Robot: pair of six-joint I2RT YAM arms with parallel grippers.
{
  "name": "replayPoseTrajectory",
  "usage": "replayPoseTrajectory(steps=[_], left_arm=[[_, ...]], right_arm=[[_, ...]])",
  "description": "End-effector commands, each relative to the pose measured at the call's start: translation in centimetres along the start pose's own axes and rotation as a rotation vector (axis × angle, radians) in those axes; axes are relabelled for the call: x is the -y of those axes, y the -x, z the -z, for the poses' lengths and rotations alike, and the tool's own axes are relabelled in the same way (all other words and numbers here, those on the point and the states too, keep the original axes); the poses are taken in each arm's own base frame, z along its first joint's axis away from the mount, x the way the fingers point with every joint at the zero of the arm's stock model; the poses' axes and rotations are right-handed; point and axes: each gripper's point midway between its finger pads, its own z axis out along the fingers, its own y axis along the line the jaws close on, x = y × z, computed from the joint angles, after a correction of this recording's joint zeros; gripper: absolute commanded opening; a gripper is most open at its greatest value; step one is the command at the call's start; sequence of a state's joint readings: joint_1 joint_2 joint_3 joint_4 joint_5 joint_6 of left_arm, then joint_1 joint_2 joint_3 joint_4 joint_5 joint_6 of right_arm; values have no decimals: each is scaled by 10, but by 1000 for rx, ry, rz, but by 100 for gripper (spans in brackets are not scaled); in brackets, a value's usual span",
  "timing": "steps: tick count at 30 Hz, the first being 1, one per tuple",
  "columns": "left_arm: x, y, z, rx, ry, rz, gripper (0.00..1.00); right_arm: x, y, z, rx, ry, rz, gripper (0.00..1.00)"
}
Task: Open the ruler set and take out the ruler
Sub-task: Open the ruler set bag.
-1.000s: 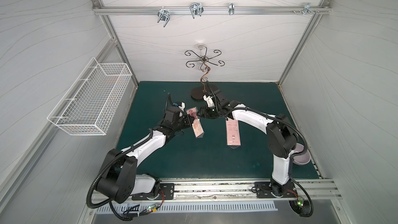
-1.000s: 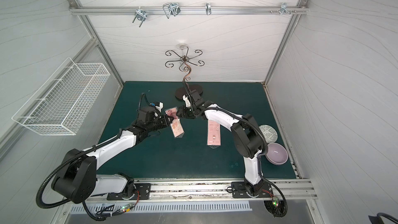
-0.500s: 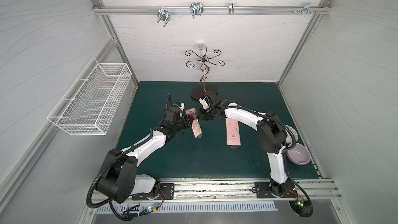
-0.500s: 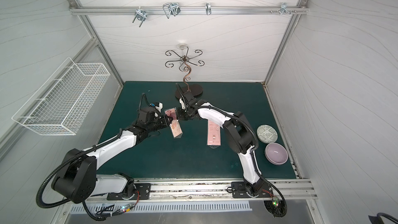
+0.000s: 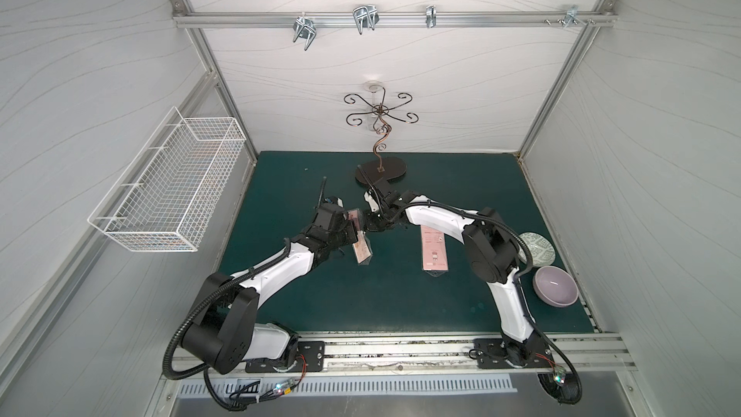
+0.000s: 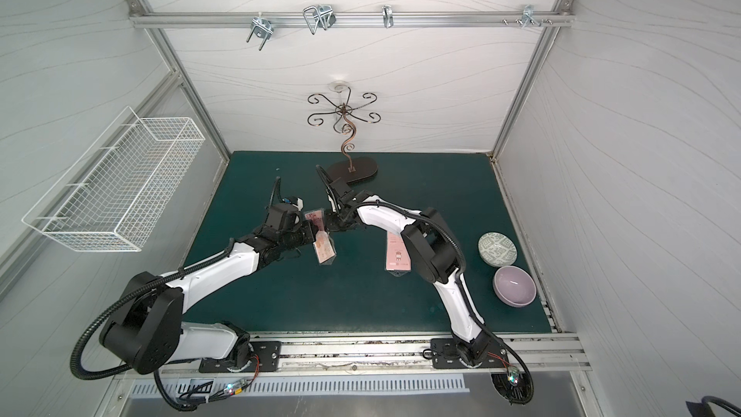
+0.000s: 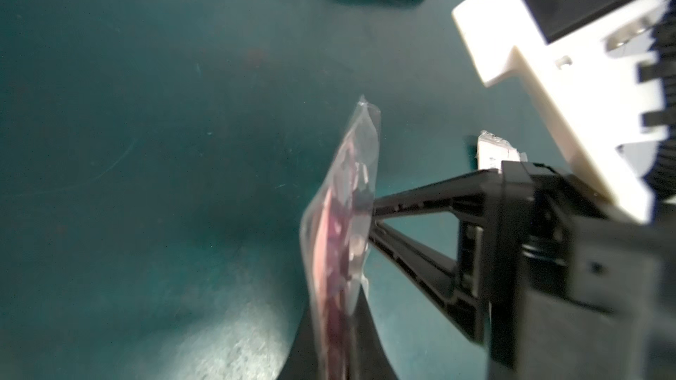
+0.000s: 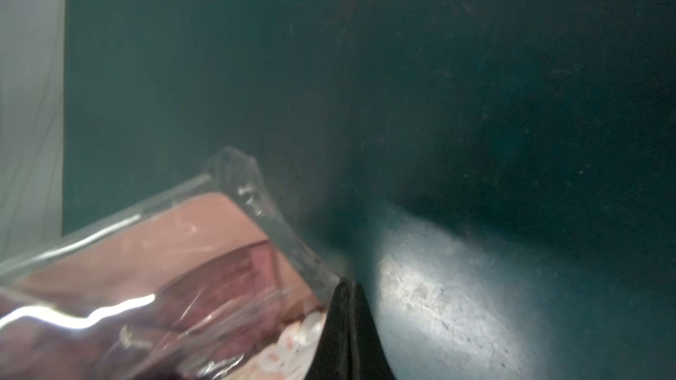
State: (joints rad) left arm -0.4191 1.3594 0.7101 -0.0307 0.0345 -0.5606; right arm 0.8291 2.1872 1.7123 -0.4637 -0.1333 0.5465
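The ruler set [image 5: 359, 243] is a clear bag with pink contents, and it hangs tilted above the green mat. My left gripper [image 5: 349, 237] is shut on its side; in the left wrist view the bag [image 7: 340, 235] stands edge-on between my left gripper's [image 7: 338, 360] black fingers. From the right, my right gripper [image 5: 367, 225] meets the bag's upper part. Its fingertips [image 7: 376, 203] come together on the clear film. In the right wrist view the right gripper [image 8: 345, 308] is shut at the bag's edge [image 8: 256, 195]. The ruler cannot be told apart inside.
A flat pink pack [image 5: 433, 252] lies on the mat under the right forearm. The dark base of a curly metal stand [image 5: 381, 174] sits just behind both grippers. A patterned dish [image 5: 539, 248] and purple bowl [image 5: 555, 286] are at the right edge. A wire basket [image 5: 168, 190] hangs on the left wall.
The right gripper has moved left to the top of the bag and shut there. The left arm and the bag have moved a little toward the front.
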Motion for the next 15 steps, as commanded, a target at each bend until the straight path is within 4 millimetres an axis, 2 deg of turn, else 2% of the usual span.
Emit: replayPoseTrajectory(steps=[1, 5, 10, 11, 13, 15], left_arm=[[-3, 32, 6, 97, 68, -27, 0], [-6, 25, 2, 79, 59, -60, 0], [-13, 20, -6, 55, -26, 9, 0], [-15, 20, -8, 53, -39, 16, 7], [-19, 20, -11, 46, -44, 24, 36], [-22, 21, -12, 38, -30, 24, 69]], right_arm=[[73, -28, -15, -95, -288, 40, 0], [77, -32, -19, -118, -232, 63, 0], [69, -31, 5, -138, 25, -86, 0], [67, -32, 12, -145, 91, -111, 0], [58, -37, 26, -167, 205, -158, 0], [49, -41, 42, -173, 281, -180, 0]])
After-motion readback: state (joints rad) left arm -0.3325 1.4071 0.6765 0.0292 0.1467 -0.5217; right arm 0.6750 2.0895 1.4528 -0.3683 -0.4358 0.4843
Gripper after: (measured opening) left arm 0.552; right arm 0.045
